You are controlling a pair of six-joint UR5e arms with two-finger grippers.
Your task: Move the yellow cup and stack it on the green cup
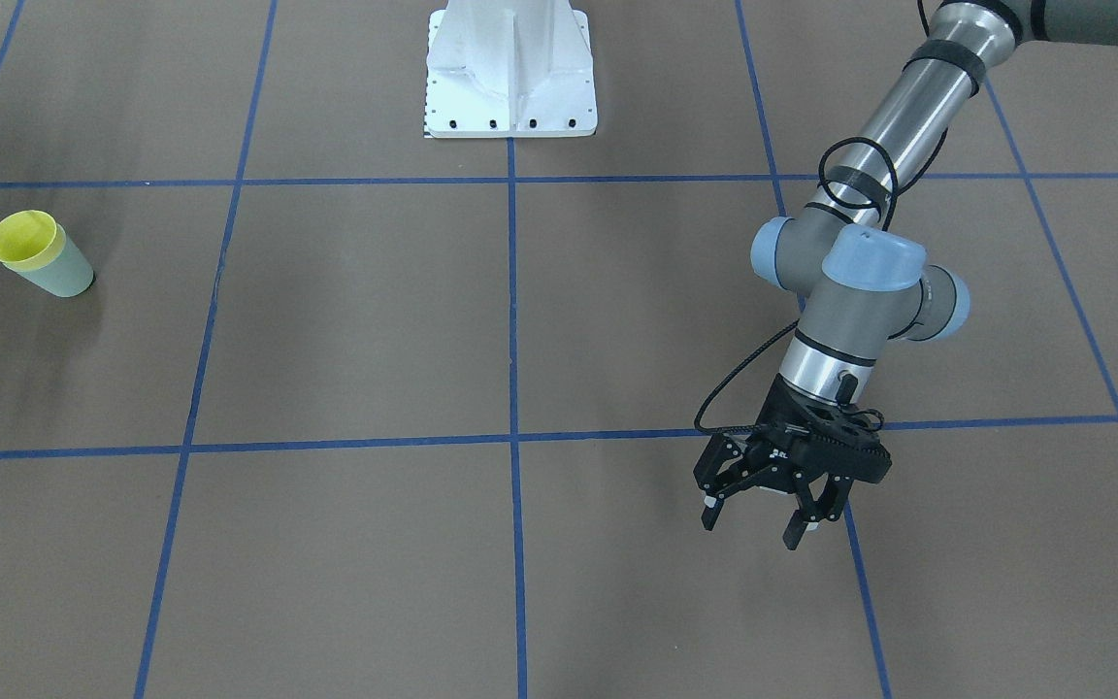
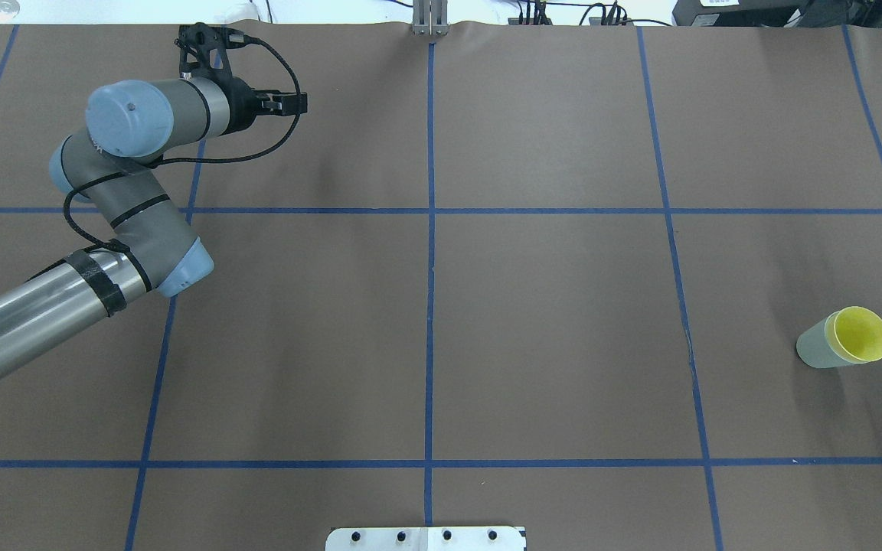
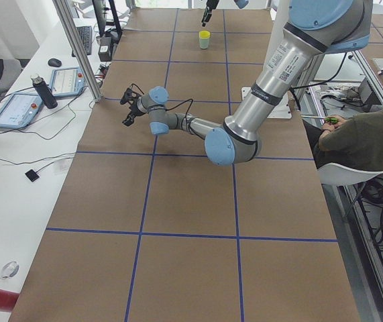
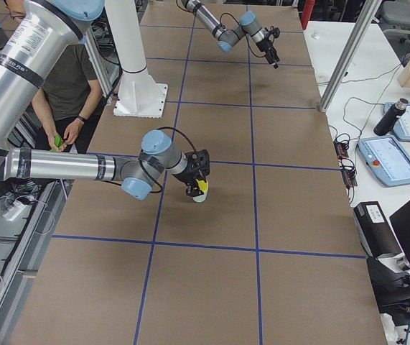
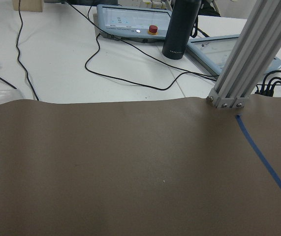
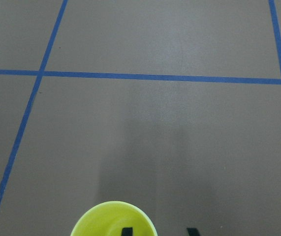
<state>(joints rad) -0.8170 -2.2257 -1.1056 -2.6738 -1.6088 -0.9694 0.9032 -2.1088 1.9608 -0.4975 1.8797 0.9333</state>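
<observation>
The yellow cup (image 1: 23,241) sits nested inside the green cup (image 1: 59,275), and the pair stands upright on the brown table at the robot's far right. In the overhead view the yellow cup (image 2: 860,335) shows its open mouth above the green cup (image 2: 815,348). My right gripper (image 6: 158,231) hovers just over the rim, open. One fingertip is over the yellow cup (image 6: 113,221) mouth and the other is outside it, and neither touches the wall. My left gripper (image 1: 753,524) hangs open and empty far away, over the table's far left.
The white robot base (image 1: 510,78) stands at mid-table. Past the table's far edge are an aluminium post (image 5: 248,54), a black bottle (image 5: 179,27), pendants and cables. A person (image 3: 359,134) sits beside the base. Blue tape lines grid the brown surface.
</observation>
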